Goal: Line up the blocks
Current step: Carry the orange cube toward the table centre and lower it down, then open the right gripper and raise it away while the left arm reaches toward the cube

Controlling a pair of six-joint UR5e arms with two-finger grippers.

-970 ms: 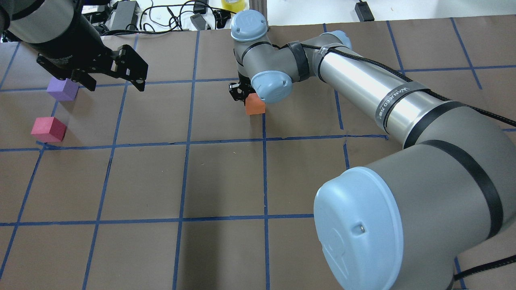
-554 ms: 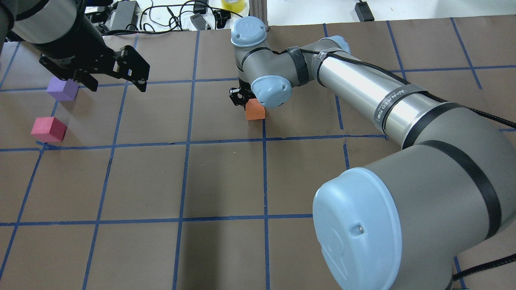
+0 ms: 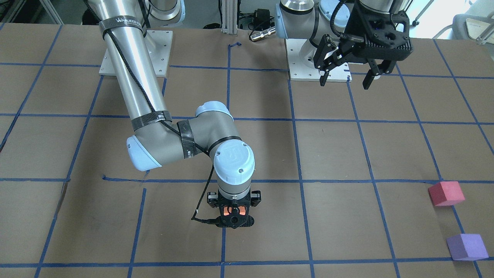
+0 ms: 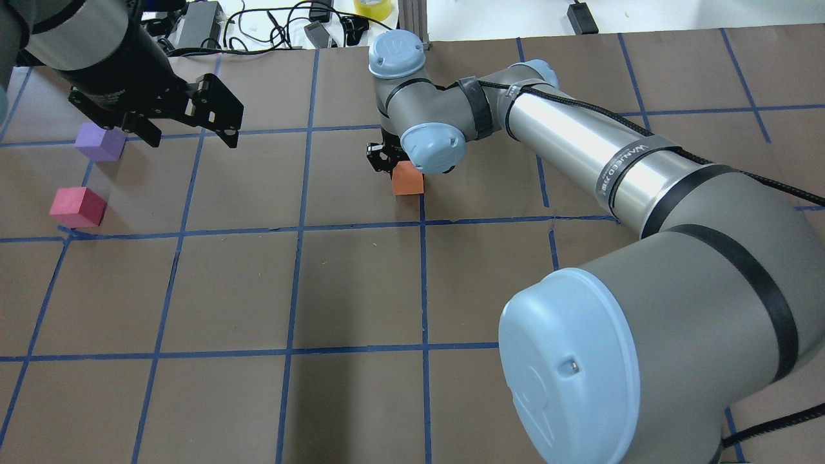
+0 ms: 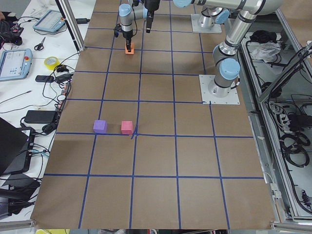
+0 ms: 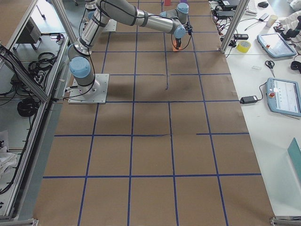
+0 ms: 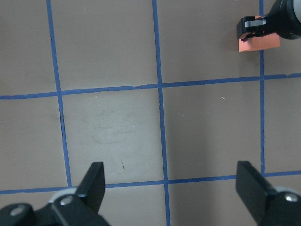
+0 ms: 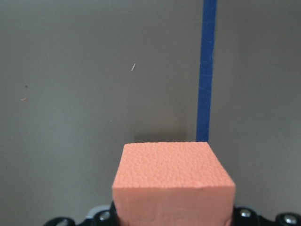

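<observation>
My right gripper [image 3: 233, 214] points straight down and is shut on the orange block [image 4: 408, 180], low over a blue tape line near the table's middle. The block fills the bottom of the right wrist view [image 8: 174, 181] and also shows in the left wrist view [image 7: 258, 44]. The purple block [image 4: 100, 142] and the crimson-pink block [image 4: 78, 207] sit on the table at the far left, close together. My left gripper [image 4: 191, 138] is open and empty, raised above the table just right of the purple block.
The table is brown paper with a blue tape grid [image 4: 296, 227]. Cables, power bricks and a tape roll [image 4: 372, 6] lie beyond the far edge. The right arm's elbow [image 4: 580, 367] looms large at the lower right of the overhead view.
My right gripper has come down a little with the orange block. My left gripper has shifted slightly to the right and stays open.
</observation>
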